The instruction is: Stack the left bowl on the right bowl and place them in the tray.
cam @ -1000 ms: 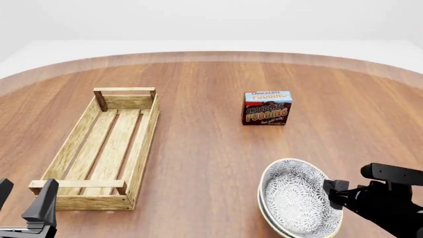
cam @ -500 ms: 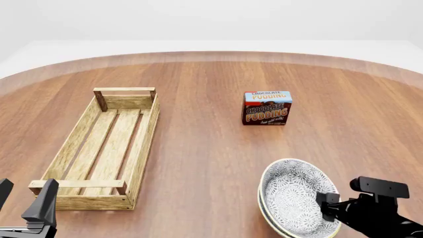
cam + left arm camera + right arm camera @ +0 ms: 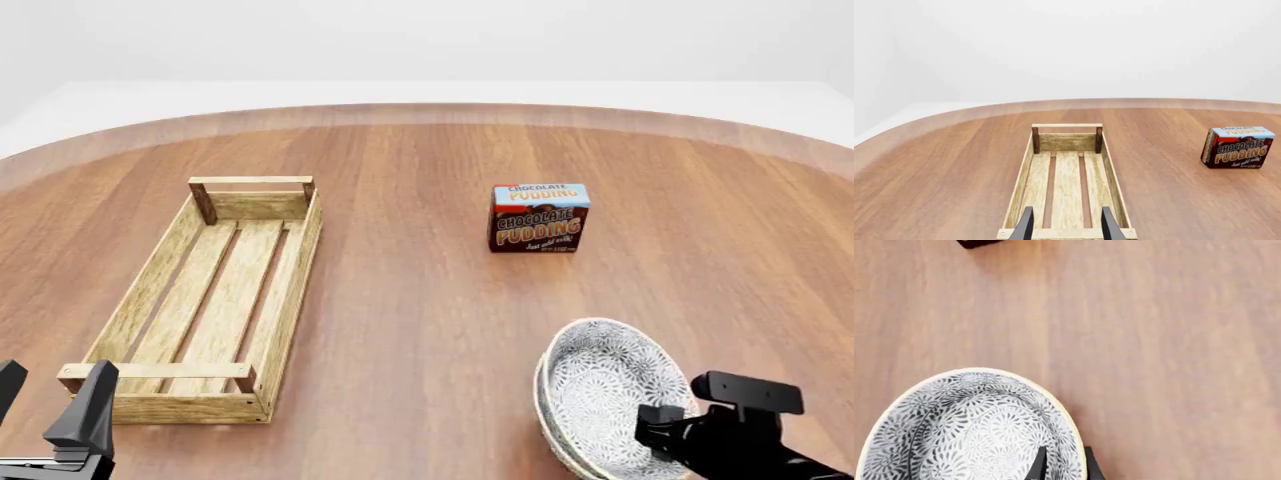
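Round wooden table [image 3: 427,290]. Slatted wooden tray [image 3: 214,300]: at 9 o'clock, lengthwise away from arms, nothing inside. Stacked patterned bowls [image 3: 607,395]: at 5 o'clock, tilted, well apart from tray. Chocolate pudding box [image 3: 538,217]: upright, 1 o'clock. Right gripper [image 3: 1062,466]: narrow, pinching bowl rim. Left gripper [image 3: 1065,226]: fingers parted, holding nothing, at tray's near end.

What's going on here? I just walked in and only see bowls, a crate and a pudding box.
The right gripper is pinched on the rim of the stacked bowls, one nested in the other, at the near right of the table. The tray sits on the left with nothing in it, and the left gripper hovers open at its near end. The pudding box stands apart, farther back. The bowls are not in the tray yet.
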Controlling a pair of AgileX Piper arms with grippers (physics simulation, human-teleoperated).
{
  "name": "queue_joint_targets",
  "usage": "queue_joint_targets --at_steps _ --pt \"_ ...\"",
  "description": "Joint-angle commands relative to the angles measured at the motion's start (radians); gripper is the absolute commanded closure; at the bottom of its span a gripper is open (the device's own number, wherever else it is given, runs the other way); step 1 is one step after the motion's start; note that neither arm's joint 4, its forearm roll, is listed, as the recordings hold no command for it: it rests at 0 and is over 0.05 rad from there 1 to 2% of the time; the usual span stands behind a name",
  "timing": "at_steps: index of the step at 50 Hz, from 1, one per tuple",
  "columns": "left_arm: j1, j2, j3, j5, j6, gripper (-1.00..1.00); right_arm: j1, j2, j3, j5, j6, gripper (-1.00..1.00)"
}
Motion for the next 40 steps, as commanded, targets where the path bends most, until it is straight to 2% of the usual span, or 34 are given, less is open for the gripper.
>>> queue_joint_targets --at_steps 1,7,12,14,18,19,21,22,25,27,35,40 --pt "0.0 0.0 0.0 0.0 0.0 -1.0 -0.001 0.059 0.02 -0.062 0.001 1.0" --pt "0.0 0.0 0.0 0.0 0.0 -1.0 0.013 0.021 0.024 -0.046 0.034 1.0" --pt "0.0 0.0 0.0 0.0 0.0 -1.0 0.015 0.018 0.023 -0.045 0.04 1.0" --pt "0.0 0.0 0.0 0.0 0.0 -1.0 0.019 -0.013 0.024 -0.029 0.064 1.0" --pt "0.0 0.0 0.0 0.0 0.0 -1.0 0.031 -0.11 0.018 0.039 0.099 1.0" --pt "0.0 0.0 0.0 0.0 0.0 -1.0 0.041 -0.204 0.0 0.117 0.125 1.0" --pt "0.0 0.0 0.0 0.0 0.0 -1.0 0.051 -0.306 -0.03 0.211 0.147 1.0" --pt "0.0 0.0 0.0 0.0 0.0 -1.0 0.051 -0.31 -0.031 0.216 0.147 1.0" --pt "0.0 0.0 0.0 0.0 0.0 -1.0 0.071 -0.441 -0.092 0.349 0.19 1.0" --pt "0.0 0.0 0.0 0.0 0.0 -1.0 0.053 -0.453 -0.141 0.392 0.174 1.0" --pt "0.0 0.0 0.0 0.0 0.0 -1.0 0.062 -0.518 -0.267 0.498 0.194 1.0" --pt "0.0 0.0 0.0 0.0 0.0 -1.0 0.055 -0.51 -0.337 0.526 0.194 1.0"
